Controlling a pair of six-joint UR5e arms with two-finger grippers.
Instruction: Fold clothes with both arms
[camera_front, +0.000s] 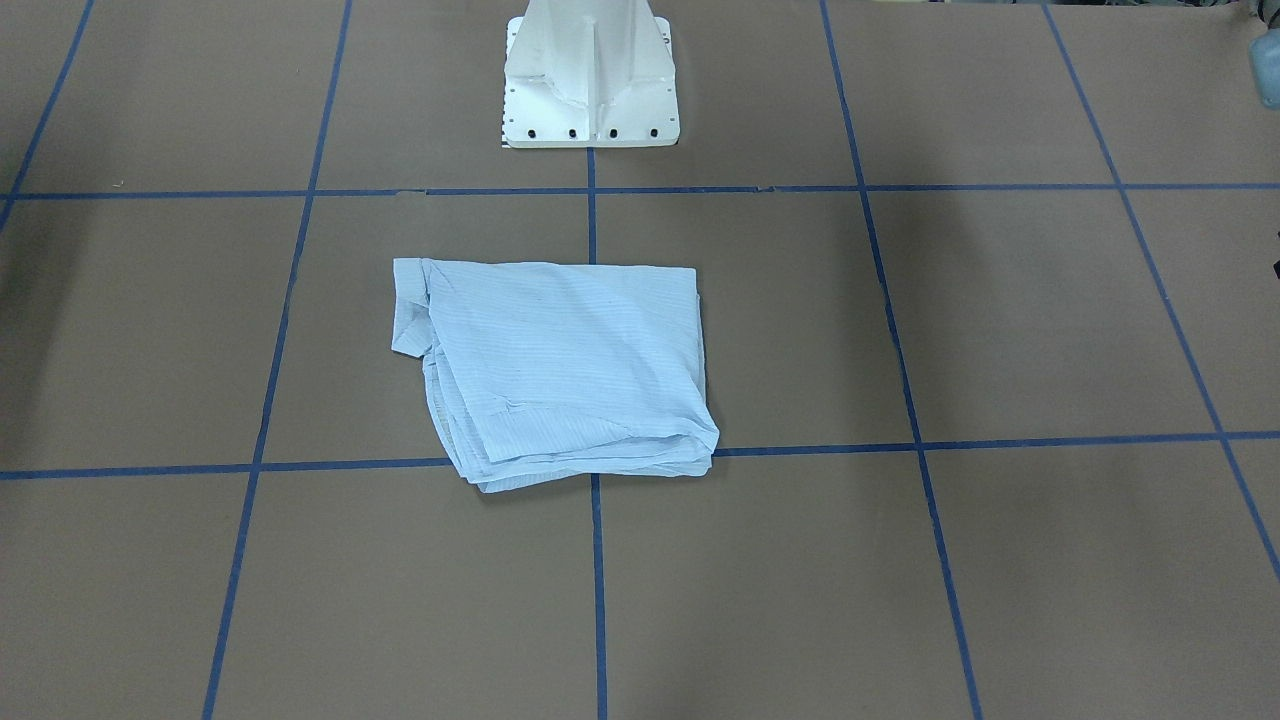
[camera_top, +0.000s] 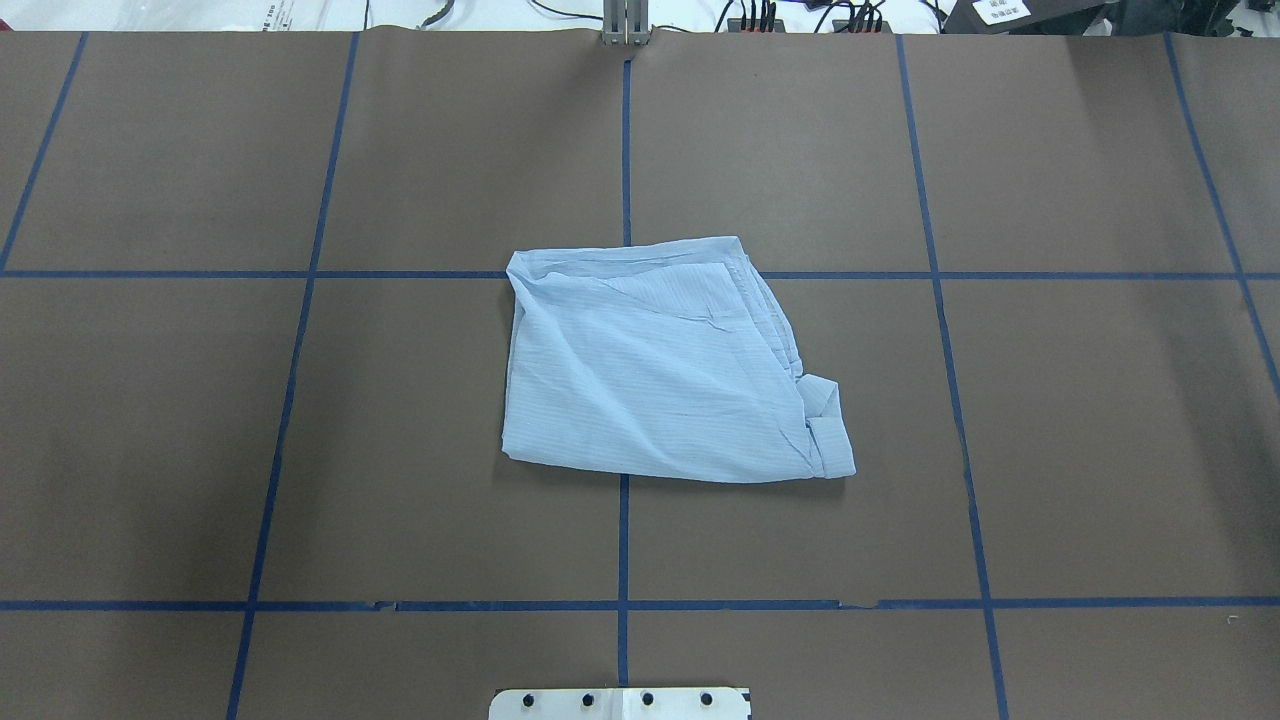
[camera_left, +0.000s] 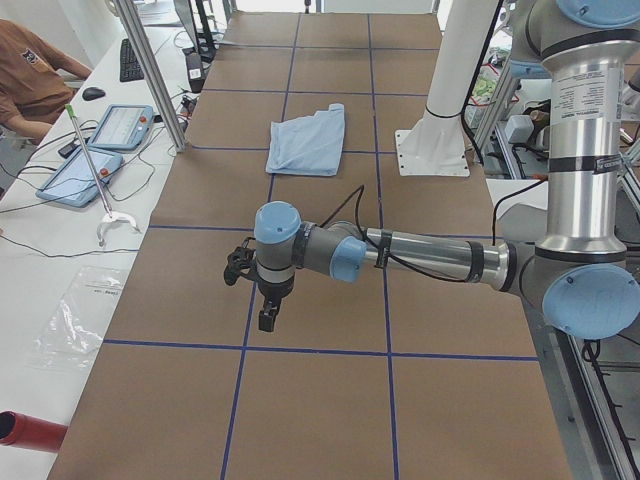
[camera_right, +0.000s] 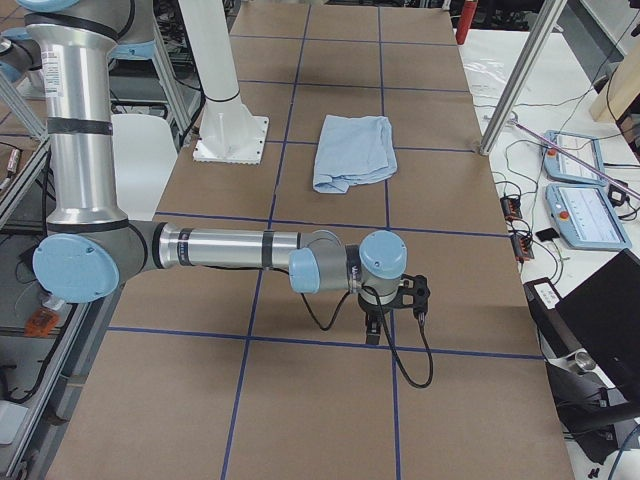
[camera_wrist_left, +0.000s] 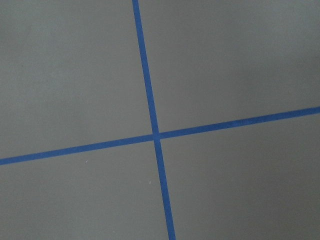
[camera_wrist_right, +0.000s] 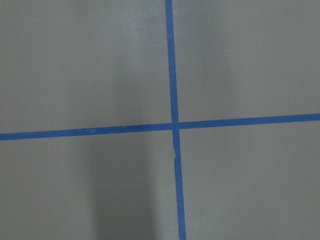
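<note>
The pale-blue striped shirt (camera_front: 560, 370) lies folded into a rough rectangle at the middle of the brown table, also in the overhead view (camera_top: 650, 370) and both side views (camera_left: 308, 143) (camera_right: 352, 152). No gripper touches it. The left arm, near in the exterior left view, reaches low over the table far from the shirt, its black gripper (camera_left: 265, 318) pointing down; I cannot tell if it is open. The right arm does the same at the other end, its gripper (camera_right: 372, 335) pointing down; I cannot tell its state. Both wrist views show only table and blue tape.
The white pedestal base (camera_front: 590, 90) stands behind the shirt. Blue tape lines (camera_top: 625, 540) grid the table. A side bench holds teach pendants (camera_left: 100, 150) (camera_right: 580, 190), with a person (camera_left: 30, 75) sitting there. Aluminium posts (camera_left: 150, 70) stand at the table's edge.
</note>
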